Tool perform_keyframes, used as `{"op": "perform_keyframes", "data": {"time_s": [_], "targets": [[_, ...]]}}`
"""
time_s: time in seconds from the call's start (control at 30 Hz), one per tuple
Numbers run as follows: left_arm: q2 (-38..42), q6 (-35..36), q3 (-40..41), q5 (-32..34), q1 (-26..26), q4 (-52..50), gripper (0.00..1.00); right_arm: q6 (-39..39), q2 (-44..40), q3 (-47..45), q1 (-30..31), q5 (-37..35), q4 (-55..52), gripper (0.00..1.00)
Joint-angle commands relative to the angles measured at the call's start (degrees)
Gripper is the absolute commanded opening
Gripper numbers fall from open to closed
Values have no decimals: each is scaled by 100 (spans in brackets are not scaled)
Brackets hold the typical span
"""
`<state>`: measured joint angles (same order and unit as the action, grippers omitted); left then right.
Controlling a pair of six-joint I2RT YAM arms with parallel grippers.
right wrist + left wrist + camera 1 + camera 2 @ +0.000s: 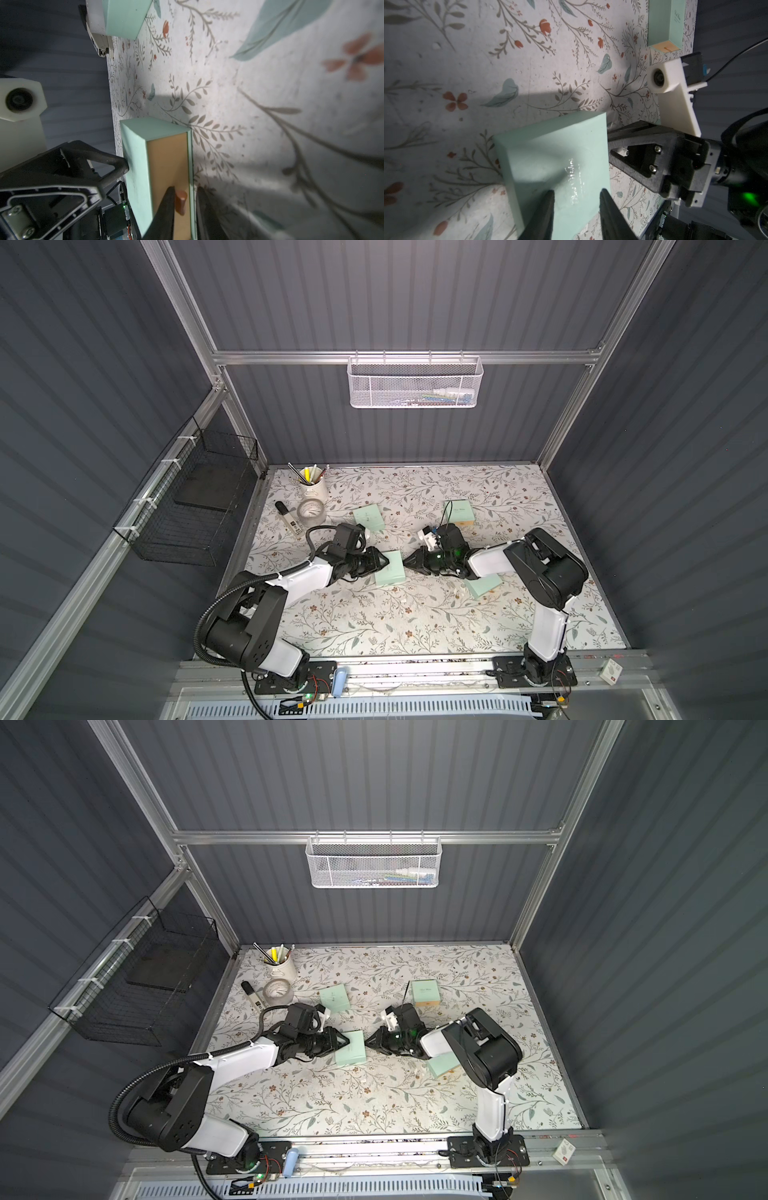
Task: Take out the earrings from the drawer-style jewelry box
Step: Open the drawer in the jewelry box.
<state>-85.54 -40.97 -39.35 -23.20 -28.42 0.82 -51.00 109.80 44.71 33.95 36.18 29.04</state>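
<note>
Straddling the drawer knob [181, 199], right tool [185, 189] gapes narrowly (touching one side)

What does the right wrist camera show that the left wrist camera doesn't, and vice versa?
Right wrist only: the jewelry box shows its tan drawer front and brown pull, which the right hand straddles. Left wrist only: silver lettering on the box top, and another mint box with a tan end. Both: the jewelry box on the floral table, left hand on its top, right hand at its end.
</note>
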Motion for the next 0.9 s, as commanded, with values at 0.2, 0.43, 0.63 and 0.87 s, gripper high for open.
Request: {"op": "perform_keyframes", "data": {"time_s": [0.2, 0.43, 0.63, 0.87], "targets": [[-225, 71, 92, 140, -5, -283, 39, 10, 28, 52, 82, 125, 134, 7], [-275, 217, 80, 288, -6, -535, 40, 118, -277, -99, 76, -205, -97, 0], [-290, 317, 69, 387, -5, -730, 40, 109, -470, -309, 49, -498, -157, 0], [-345, 340, 66, 391, -5, -749, 40, -41, -496, -626, -85, -516, 129, 0]]}}
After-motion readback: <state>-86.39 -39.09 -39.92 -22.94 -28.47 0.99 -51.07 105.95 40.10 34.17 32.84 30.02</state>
